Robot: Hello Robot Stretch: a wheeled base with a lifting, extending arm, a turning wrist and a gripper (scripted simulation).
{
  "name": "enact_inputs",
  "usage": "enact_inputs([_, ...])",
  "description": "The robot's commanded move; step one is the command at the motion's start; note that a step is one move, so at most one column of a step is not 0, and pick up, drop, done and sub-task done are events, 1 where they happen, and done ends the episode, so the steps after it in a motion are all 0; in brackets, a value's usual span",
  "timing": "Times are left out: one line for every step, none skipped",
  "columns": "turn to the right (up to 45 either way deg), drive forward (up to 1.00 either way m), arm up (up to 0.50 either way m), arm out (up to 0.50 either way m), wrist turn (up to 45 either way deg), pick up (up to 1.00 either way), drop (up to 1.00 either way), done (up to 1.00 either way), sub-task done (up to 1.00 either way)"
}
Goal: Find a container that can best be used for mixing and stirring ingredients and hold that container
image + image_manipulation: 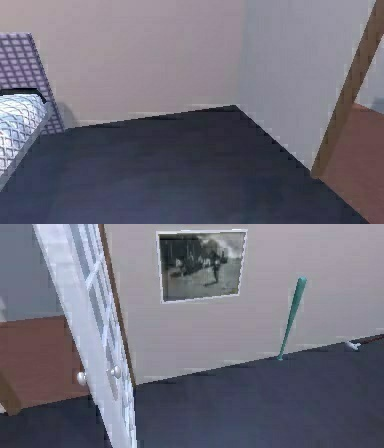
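No mixing container appears here. The forward view looks into a room corner where pale walls (150,50) meet a dark blue floor (180,170). A bed (20,110) with a checked cover and a patterned purple headboard stands at that view's left edge.
A brown door frame (350,90) with brown floor beyond it stands at the forward view's right. In the arm side view a white glazed door (95,334) with round knobs stands ajar. A framed dark picture (202,264) hangs on the wall. A teal baseball bat (291,319) leans against it.
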Motion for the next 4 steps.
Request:
enact_inputs([0.0,0.40,0.00,0.00,0.0,0.00,0.00,0.00,0.00])
enact_inputs([36.0,0.00,0.00,0.00,0.0,0.00,0.00,0.00,0.00])
enact_inputs([0.0,0.10,0.00,0.00,0.0,0.00,0.00,0.00,0.00])
enact_inputs([27.0,0.00,0.00,0.00,0.0,0.00,0.00,0.00,0.00])
